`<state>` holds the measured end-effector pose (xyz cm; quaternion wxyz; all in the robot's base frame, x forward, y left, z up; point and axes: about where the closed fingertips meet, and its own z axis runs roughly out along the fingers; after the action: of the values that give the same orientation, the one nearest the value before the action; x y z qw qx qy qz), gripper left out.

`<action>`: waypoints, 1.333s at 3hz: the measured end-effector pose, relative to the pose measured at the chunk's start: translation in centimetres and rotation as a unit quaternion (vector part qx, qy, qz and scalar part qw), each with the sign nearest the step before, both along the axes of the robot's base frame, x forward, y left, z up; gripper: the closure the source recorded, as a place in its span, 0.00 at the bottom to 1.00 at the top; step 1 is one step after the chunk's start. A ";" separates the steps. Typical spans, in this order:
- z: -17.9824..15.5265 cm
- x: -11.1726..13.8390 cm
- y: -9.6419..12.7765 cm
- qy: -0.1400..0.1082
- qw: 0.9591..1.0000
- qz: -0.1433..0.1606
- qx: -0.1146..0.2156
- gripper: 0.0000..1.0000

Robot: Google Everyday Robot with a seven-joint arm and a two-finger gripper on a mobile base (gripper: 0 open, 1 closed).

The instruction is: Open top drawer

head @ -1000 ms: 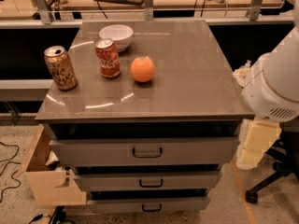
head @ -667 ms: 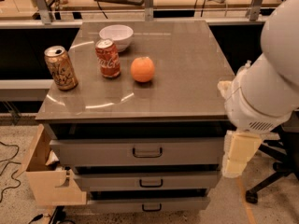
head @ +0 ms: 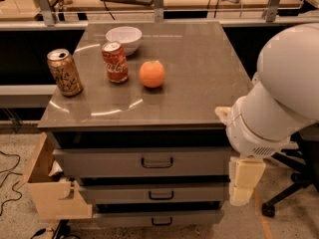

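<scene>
Below the tabletop (head: 199, 73), 6 o'clock: top drawer (head: 99, 162) looks shut, handle (head: 156, 162) untouched | gripper (head: 245, 180) hangs at its 3 o'clock, apart; grip state cannot tell | step: approach | next: move toward 9 o'clock, hook handle, pull outward.

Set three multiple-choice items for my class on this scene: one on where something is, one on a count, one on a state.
1. The tool hangs: A over a bowl; B low, at the right front of the cabinet; C around an orange.
2. Drink cans on the cabinet: A one; B three; C two.
3. The top drawer is: A pushed in; B pulled fully out; C removed.
Key: B, it hangs beside the cabinet's front corner; C, a gold can and a red cola can; A, no interior shows.
</scene>
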<state>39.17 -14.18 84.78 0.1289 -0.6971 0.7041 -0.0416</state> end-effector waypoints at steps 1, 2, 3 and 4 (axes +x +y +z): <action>-1.1 -1.4 0.3 0.017 1.000 0.024 0.008 0.00; -1.1 -1.4 0.3 0.017 1.000 0.024 0.008 0.00; -2.2 -0.7 1.8 0.024 0.999 0.029 -0.008 0.00; -5.0 -0.6 4.9 0.032 0.998 0.043 -0.036 0.00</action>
<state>38.56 -9.31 79.80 0.0829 -0.7317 0.6755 -0.0387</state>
